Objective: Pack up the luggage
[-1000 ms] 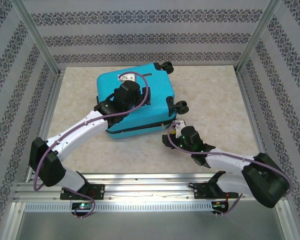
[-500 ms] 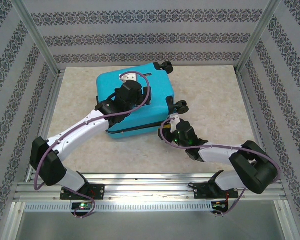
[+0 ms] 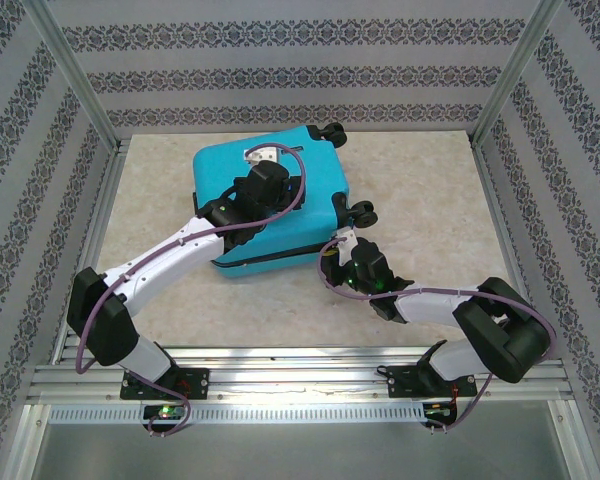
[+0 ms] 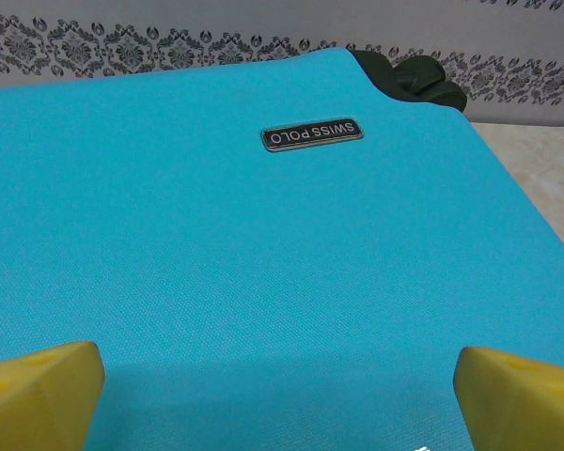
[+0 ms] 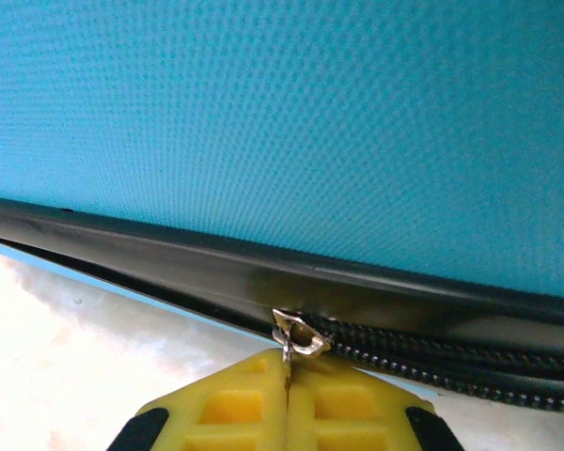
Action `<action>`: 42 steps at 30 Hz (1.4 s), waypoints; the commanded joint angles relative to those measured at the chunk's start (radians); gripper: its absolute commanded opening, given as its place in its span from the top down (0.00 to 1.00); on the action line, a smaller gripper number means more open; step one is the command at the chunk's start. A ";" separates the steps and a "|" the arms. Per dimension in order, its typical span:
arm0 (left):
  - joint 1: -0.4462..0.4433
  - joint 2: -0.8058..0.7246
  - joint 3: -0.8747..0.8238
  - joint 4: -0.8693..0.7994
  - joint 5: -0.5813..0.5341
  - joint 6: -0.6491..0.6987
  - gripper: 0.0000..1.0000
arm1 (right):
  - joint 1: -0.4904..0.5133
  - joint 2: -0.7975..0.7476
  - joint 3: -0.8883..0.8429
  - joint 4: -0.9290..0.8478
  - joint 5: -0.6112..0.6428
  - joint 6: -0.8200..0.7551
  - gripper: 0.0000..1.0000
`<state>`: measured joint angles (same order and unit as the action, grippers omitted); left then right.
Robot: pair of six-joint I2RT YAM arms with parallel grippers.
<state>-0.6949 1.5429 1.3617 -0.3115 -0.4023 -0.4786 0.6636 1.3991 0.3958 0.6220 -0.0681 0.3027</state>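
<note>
- Luggage [image 3: 270, 205] lying flat toward the far left of the surface [image 3: 430, 190], turquoise shells together, wheels [image 3: 363, 212] out at the right-hand corners.
- Seen close from the right wrist: a black band [image 5: 169, 254] along the seam under the upper shell. Two separate rows of zip teeth [image 5: 451, 362] to the right of the slider, a dark gap between them. Judged half zipped, so packing looks to be at the closing stage.
- Zip pull [image 5: 296, 340] hanging from the slider, its tab running down between the yellow pads.
- Right fingers [image 5: 226, 404] pinched fully together on that pull, low at the near right corner of the case [image 3: 346, 243]. Placed so, probably, to drag the slider along the seam toward the open stretch.
- Brand plate [image 4: 312, 134] on the top shell, facing up, one wheel [image 4: 409, 80] peeking past the far edge.
- Left fingers [image 4: 38, 390] spread wide, nothing between them, set over the middle of the top shell [image 3: 263, 157]. Cannot tell whether actually pressing or just above it.
- Likely reason for that pose: keeping the lid down and the case from sliding while the zip is pulled sideways.
- Risk, as a judgement: small tab, narrow hold, so a slip off the pull or a case skidding on the smooth surface.
</note>
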 commanded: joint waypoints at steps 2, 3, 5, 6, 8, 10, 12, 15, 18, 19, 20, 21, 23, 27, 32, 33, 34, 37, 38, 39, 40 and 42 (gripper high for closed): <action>-0.017 0.009 0.018 -0.031 -0.035 -0.002 0.04 | -0.007 -0.034 0.001 0.013 -0.014 -0.036 1.00; -0.017 0.010 0.017 -0.032 -0.039 -0.002 0.04 | -0.011 -0.038 0.000 0.009 -0.017 -0.036 1.00; -0.015 0.012 0.011 -0.033 -0.050 -0.002 0.04 | -0.019 -0.046 -0.003 -0.001 -0.018 -0.037 1.00; -0.014 0.011 0.005 -0.032 -0.057 -0.006 0.04 | -0.022 -0.050 -0.005 -0.004 -0.019 -0.039 1.00; -0.004 0.002 -0.019 -0.014 -0.053 -0.020 0.04 | -0.031 -0.058 -0.009 -0.013 -0.022 -0.039 1.00; 0.010 -0.012 -0.051 0.013 -0.041 -0.034 0.03 | -0.040 -0.064 -0.011 -0.021 -0.028 -0.040 1.00; 0.024 -0.018 -0.070 0.020 -0.029 -0.046 0.04 | -0.048 -0.067 -0.014 -0.025 -0.036 -0.039 1.00; 0.035 -0.020 -0.079 0.012 -0.028 -0.051 0.03 | -0.060 -0.069 -0.015 -0.034 -0.048 -0.037 1.00; 0.043 -0.021 -0.085 0.011 -0.029 -0.052 0.03 | -0.077 -0.069 -0.018 -0.042 -0.049 -0.026 1.00; 0.044 -0.021 -0.087 0.011 -0.030 -0.052 0.04 | -0.083 -0.069 -0.018 -0.045 -0.046 -0.021 1.00; 0.045 -0.020 -0.088 0.011 -0.030 -0.052 0.04 | -0.087 -0.069 -0.019 -0.045 -0.046 -0.018 1.00; 0.047 -0.020 -0.089 0.010 -0.030 -0.052 0.04 | -0.091 -0.071 -0.020 -0.049 -0.039 -0.012 1.00; 0.049 -0.018 -0.090 0.009 -0.028 -0.054 0.04 | -0.101 -0.072 -0.020 -0.054 -0.037 -0.006 1.00; 0.054 -0.012 -0.092 0.008 -0.028 -0.052 0.04 | -0.120 -0.079 -0.022 -0.064 -0.026 0.007 1.00; 0.057 -0.012 -0.092 0.008 -0.022 -0.053 0.04 | -0.164 -0.091 -0.026 -0.074 -0.043 0.019 1.00; 0.057 -0.012 -0.093 0.011 -0.022 -0.051 0.04 | -0.174 -0.092 -0.025 -0.075 -0.057 0.018 1.00; 0.059 -0.010 -0.093 0.011 -0.022 -0.051 0.04 | -0.184 -0.091 -0.023 -0.075 -0.076 0.016 1.00; 0.058 -0.005 -0.093 0.011 -0.021 -0.051 0.04 | -0.207 -0.086 -0.014 -0.079 -0.133 0.010 1.00; 0.060 -0.004 -0.093 0.009 -0.021 -0.051 0.04 | -0.212 -0.083 -0.012 -0.076 -0.154 0.007 1.00; 0.060 -0.001 -0.093 0.010 -0.021 -0.052 0.04 | -0.218 -0.079 -0.011 -0.068 -0.182 0.006 1.00; 0.061 -0.001 -0.095 0.008 -0.021 -0.052 0.04 | -0.220 -0.076 -0.011 -0.059 -0.207 0.005 1.00; 0.066 0.001 -0.099 0.009 -0.018 -0.054 0.04 | -0.220 -0.070 -0.011 -0.045 -0.244 0.003 1.00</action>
<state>-0.6495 1.5429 1.2846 -0.3035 -0.4191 -0.5167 0.4599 1.3312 0.3832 0.5323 -0.2630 0.2928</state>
